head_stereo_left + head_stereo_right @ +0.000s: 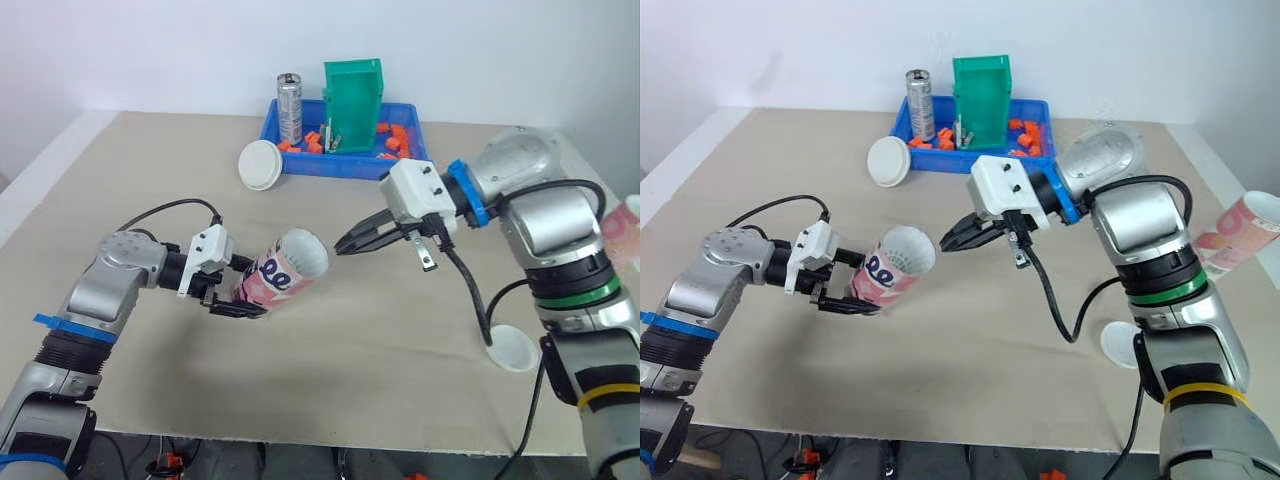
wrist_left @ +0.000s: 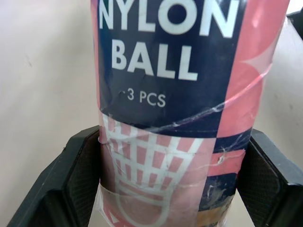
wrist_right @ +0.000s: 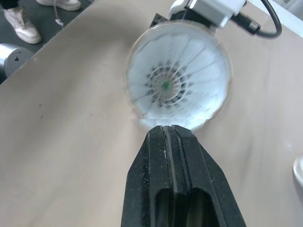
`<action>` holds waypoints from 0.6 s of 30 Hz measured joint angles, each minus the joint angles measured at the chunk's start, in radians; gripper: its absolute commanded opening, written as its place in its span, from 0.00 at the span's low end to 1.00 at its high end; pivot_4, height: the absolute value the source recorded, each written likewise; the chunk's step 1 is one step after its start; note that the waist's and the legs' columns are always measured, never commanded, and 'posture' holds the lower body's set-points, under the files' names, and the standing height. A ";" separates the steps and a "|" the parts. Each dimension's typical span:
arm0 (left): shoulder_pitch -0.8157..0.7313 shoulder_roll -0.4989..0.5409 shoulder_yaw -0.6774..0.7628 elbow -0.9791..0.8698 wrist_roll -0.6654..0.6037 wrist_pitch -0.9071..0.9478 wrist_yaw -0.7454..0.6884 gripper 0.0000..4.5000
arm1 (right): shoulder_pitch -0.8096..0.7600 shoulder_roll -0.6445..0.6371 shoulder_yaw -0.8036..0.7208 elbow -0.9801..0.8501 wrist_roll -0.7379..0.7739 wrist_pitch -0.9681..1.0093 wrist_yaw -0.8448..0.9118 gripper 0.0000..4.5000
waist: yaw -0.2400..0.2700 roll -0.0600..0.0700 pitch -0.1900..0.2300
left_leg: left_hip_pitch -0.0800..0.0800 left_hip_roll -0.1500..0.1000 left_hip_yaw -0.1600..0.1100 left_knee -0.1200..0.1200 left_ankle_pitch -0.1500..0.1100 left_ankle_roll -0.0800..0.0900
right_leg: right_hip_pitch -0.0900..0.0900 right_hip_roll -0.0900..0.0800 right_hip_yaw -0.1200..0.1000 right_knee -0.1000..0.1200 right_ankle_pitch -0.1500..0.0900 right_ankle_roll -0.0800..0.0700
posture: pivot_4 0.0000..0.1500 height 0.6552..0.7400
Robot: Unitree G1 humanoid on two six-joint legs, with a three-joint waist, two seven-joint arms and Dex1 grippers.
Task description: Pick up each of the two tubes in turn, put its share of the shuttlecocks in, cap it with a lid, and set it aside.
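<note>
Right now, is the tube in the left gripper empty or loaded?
Loaded, uncapped. The right wrist view looks straight into the open mouth of the tube and shows a white shuttlecock inside.

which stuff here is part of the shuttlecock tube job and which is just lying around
Job in hand:
- tube held in the left gripper
- shuttlecock inside it
- second tube on the far right
- white lid by the tray
- white lid near the right arm
- right gripper

Lying about:
- blue tray
- green bin
- metal can
- orange pieces in the tray
</note>
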 measured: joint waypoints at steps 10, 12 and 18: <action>0.089 -0.320 -0.014 0.138 -0.013 -0.170 0.083 0.85 | 0.345 -0.216 -0.216 -0.156 0.028 0.128 -0.136 0.01 | 0.003 0.000 0.000 | 0.000 -0.004 -0.002 0.001 0.000 -0.001 | 0.003 -0.002 0.001 -0.001 0.000 0.002 | 1.00 0.95; 0.080 -0.357 -0.037 0.188 0.007 -0.204 0.083 0.85 | 0.365 -0.229 -0.229 -0.181 0.034 0.144 -0.154 0.01 | 0.000 0.000 0.000 | 0.001 -0.004 -0.002 0.002 0.000 -0.001 | 0.003 -0.002 0.001 -0.001 0.001 0.003 | 1.00 0.95; -0.005 -0.426 -0.036 0.409 0.053 -0.336 0.103 0.85 | 0.451 -0.284 -0.267 -0.241 0.049 0.177 -0.188 0.01 | -0.001 0.000 0.000 | 0.002 -0.004 -0.001 0.005 0.000 -0.001 | 0.005 -0.002 0.002 -0.002 0.001 0.001 | 1.00 0.95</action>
